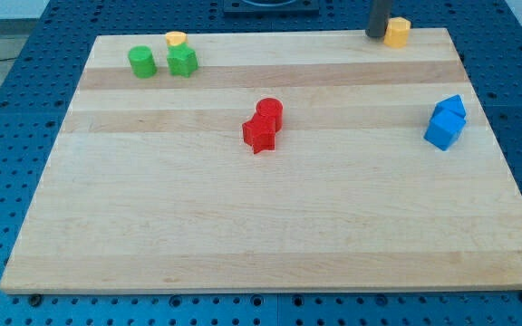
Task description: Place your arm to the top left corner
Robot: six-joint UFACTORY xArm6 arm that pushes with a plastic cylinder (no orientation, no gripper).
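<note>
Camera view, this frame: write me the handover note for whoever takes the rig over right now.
Tip: my tip sits at the view's top edge of the board, right of centre, just left of the yellow block, very close; contact cannot be told.
Blocks: near the top left corner are a green cylinder, a green block and a small yellow block. Two red blocks sit mid-board, two blue blocks at the view's right.
Done: nothing visible.
Left: travel along the top edge to the top left corner, probably keeping clear of the green and yellow cluster.
</note>
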